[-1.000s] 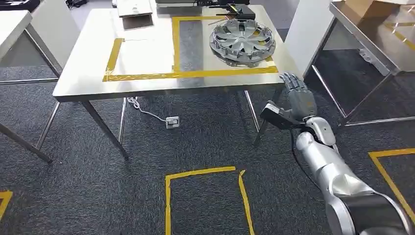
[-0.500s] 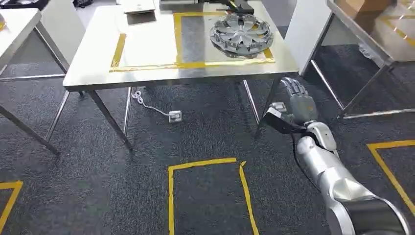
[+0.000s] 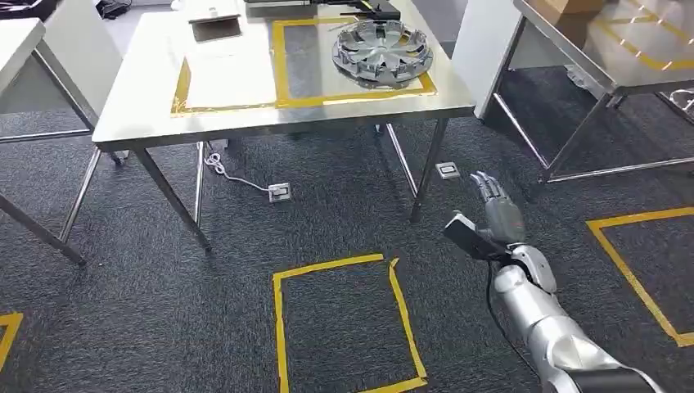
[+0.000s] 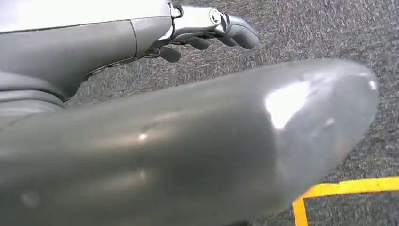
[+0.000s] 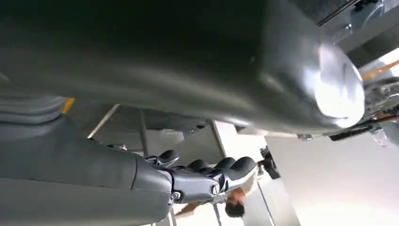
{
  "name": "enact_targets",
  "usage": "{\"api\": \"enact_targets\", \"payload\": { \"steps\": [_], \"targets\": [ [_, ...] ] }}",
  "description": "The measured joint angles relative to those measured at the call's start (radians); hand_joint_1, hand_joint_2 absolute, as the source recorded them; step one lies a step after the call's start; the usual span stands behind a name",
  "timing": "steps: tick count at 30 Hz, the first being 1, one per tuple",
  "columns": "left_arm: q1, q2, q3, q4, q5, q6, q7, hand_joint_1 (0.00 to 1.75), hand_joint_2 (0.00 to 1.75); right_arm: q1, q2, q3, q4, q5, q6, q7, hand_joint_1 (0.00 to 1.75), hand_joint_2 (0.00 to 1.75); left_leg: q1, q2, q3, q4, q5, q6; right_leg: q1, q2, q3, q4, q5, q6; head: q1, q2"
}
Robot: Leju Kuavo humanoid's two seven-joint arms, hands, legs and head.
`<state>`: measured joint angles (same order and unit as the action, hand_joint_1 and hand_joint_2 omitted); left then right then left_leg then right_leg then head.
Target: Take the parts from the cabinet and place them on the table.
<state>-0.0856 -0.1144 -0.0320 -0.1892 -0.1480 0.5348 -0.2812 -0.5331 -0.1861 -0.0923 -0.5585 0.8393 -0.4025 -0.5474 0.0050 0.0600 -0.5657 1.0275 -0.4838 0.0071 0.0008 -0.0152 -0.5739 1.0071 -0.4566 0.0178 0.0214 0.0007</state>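
Nearest, the right hand (image 3: 497, 214) reaches out over the dark carpet on its silver arm, fingers straight and apart, holding nothing. Its wrist view shows the same: the thumb bulks large and the dark fingers (image 5: 221, 169) lie side by side, extended, with nothing in them. From the left wrist, the left hand (image 4: 207, 28) hangs above the carpet with its thumb across most of the picture; its dark fingers (image 4: 235, 33) reach out, slightly bent, around nothing.

On the floor just ahead of the robot, yellow tape marks a square (image 3: 344, 323), and another taped outline (image 3: 634, 266) lies off to the right. Beyond the square stands a steel table (image 3: 270, 131) on slanted legs, with a white cable and a small socket block (image 3: 279, 192) on the carpet beneath it.

On the table, a grey wheel cover (image 3: 381, 51) lies flat inside the right half of a yellow taped rectangle (image 3: 303, 100), near that rectangle's far right corner. It is round, silver-grey plastic, with curved spokes running out from a central hub to a raised rim. Behind it, at the table's far edge, sit a flat board (image 3: 214, 29) and a dark object too cropped to identify. A second steel table (image 3: 606, 57) stands farther right.
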Motion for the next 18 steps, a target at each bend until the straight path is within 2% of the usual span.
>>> {"api": "enact_targets", "payload": {
  "steps": [1, 2, 5, 8, 11, 12, 15, 18],
  "targets": [
    [0.000, 0.000, 0.000, 0.000, 0.000, -0.003, 0.003, 0.00, 0.00, 0.017, 0.006, -0.009, 0.000, -0.010, 0.008, 0.001, 0.00, 0.00, -0.005, 0.000, -0.001, 0.002, -0.006, 0.008, -0.004, 0.000, 0.001, -0.004, 0.005, 0.008, -0.002, 0.000],
    [0.002, 0.000, 0.000, 0.000, 0.001, -0.007, 0.013, 0.00, 1.75, 0.032, 0.011, -0.017, 0.001, -0.033, 0.051, 0.004, 0.00, 0.00, -0.001, -0.001, -0.001, -0.001, 0.000, 0.006, -0.001, 0.000, 0.001, -0.004, 0.005, 0.005, -0.001, 0.000],
    [0.003, 0.001, 0.000, 0.000, 0.003, -0.013, 0.028, 0.00, 1.75, 0.062, 0.034, -0.047, 0.034, -0.119, 0.181, -0.003, 0.00, 0.00, 0.000, -0.003, 0.001, -0.010, 0.009, -0.007, 0.001, -0.001, -0.004, -0.003, 0.007, -0.003, -0.002, 0.000],
    [0.009, 0.000, 0.008, 0.000, 0.016, -0.013, 0.029, 0.00, 1.75, 0.118, 0.075, -0.124, 0.093, -0.279, 0.321, 0.009, 0.00, 0.00, 0.002, -0.009, 0.001, -0.015, 0.015, -0.013, 0.004, -0.007, -0.005, -0.003, 0.007, -0.010, -0.002, 0.000],
    [0.021, 0.000, 0.012, 0.001, 0.022, -0.011, 0.024, 0.00, 1.75, 0.189, 0.113, -0.203, 0.152, -0.345, 0.351, 0.043, 0.00, 0.00, 0.004, -0.011, 0.000, -0.018, 0.018, -0.018, 0.005, -0.009, -0.007, -0.002, 0.008, -0.015, -0.002, 0.000],
    [0.024, 0.000, 0.015, 0.002, 0.025, -0.011, 0.022, 0.00, 1.75, 0.211, 0.127, -0.221, 0.168, -0.363, 0.370, 0.048, 0.00, 1.75, 0.004, -0.011, 0.000, -0.018, 0.019, -0.020, 0.005, -0.009, -0.008, -0.002, 0.008, -0.016, -0.002, 0.000],
    [0.029, -0.002, 0.027, 0.002, 0.034, -0.011, 0.023, 0.00, 1.75, 0.266, 0.159, -0.279, 0.208, -0.407, 0.408, 0.074, 0.00, 1.75, 0.004, -0.011, 0.000, -0.018, 0.019, -0.020, 0.006, -0.009, -0.008, -0.001, 0.008, -0.018, -0.002, 0.000],
    [0.032, -0.003, 0.037, 0.003, 0.044, -0.007, 0.030, 0.00, 1.75, 0.310, 0.189, -0.328, 0.242, -0.428, 0.426, 0.131, 0.00, 1.75, 0.005, -0.011, 0.000, -0.019, 0.020, -0.021, 0.006, -0.008, -0.008, -0.001, 0.008, -0.018, -0.002, 0.000]
  ]
}}
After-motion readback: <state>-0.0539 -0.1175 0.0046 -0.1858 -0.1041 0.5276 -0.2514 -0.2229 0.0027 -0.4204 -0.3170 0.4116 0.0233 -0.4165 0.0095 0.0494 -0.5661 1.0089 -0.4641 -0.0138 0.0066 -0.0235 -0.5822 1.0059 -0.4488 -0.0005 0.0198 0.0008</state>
